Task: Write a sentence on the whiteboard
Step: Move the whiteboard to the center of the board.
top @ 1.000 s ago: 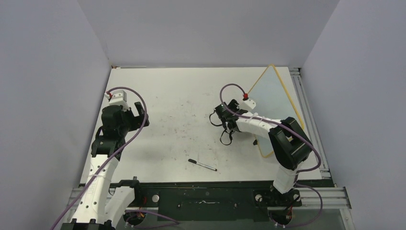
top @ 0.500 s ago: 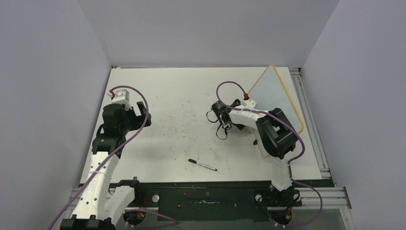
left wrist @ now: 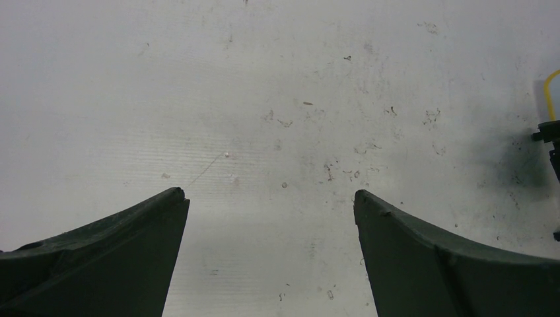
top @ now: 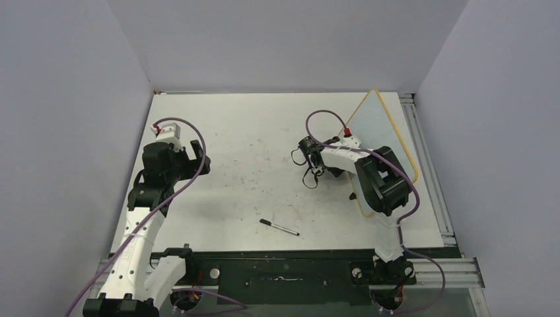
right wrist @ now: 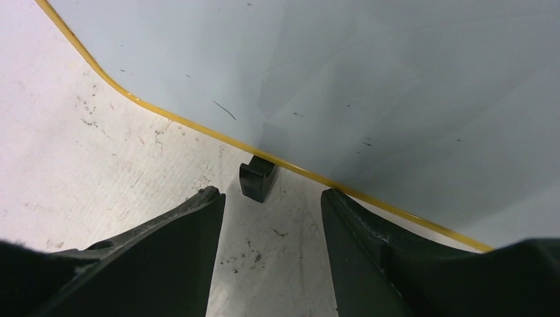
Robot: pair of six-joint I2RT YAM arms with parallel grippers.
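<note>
The right claw [right wrist: 271, 192] has narrowed while its arm folded in closer.
It stands part-open and empty, aimed at a small black foot [right wrist: 256, 179] under the small rectangular whiteboard [right wrist: 370, 79], which has a glossy pale grey face and a thin yellow frame and stands at the far right of the scuffed white table [top: 251, 132]. The left claw [left wrist: 269, 198] gapes wide and empty on the left. The face shows only faint specks and no lettering, so writing looks unstarted. The slim black-and-white marker pen [top: 279, 228] lies ungripped by the near edge.

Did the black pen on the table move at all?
No. The pen lies in the same spot just short of the table's near edge, with the same slant as before.
</note>
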